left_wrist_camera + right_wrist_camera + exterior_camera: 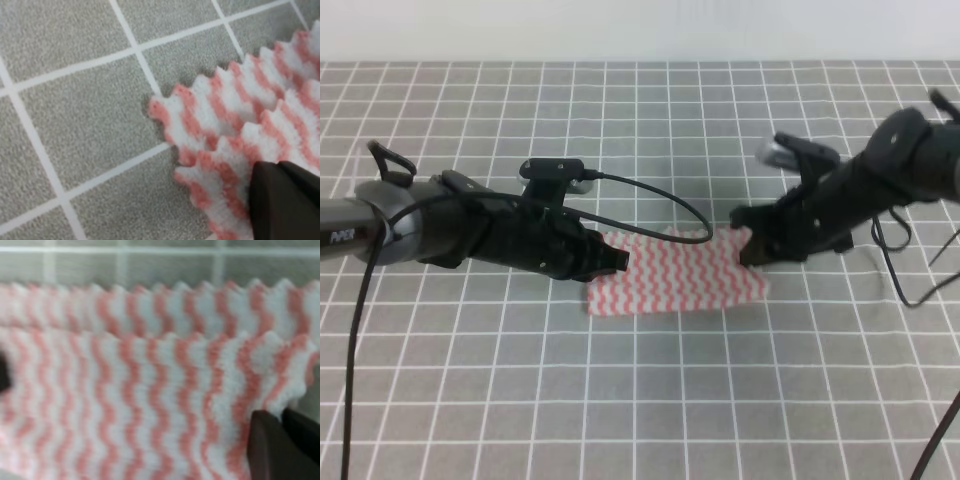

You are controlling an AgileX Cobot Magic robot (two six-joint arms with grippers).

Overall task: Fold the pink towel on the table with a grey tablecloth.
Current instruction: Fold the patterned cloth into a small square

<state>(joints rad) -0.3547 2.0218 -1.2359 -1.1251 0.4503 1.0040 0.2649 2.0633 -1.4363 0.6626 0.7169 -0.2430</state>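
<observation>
No containers in view; the pink towel [675, 272] lies at the middle of the table with a grey tablecloth [640, 400], spanning a few grid squares; pink-red and white wavy stripes, pinked zigzag edges.

Towel state: doubled over; the right wrist view shows an upper layer [150, 405] lying over a lower one, whose far edge shows as a strip beyond it; the left wrist view likewise shows two stacked corners [210, 150] slightly offset; the near left corner rests flat on the grey cloth.

Left gripper [605, 262]: arm reaches in low from the left, nearly horizontal, tip at the towel's left edge; a dark finger [285, 200] sits on the upper layer; cannot tell whether the jaws are clenched or released.

Right gripper [752, 245]: arm comes in from the far right, angled down, tip at the towel's far right corner; dark fingers [280, 445] close together at the towel's edge; grasp cannot be confirmed.
</observation>
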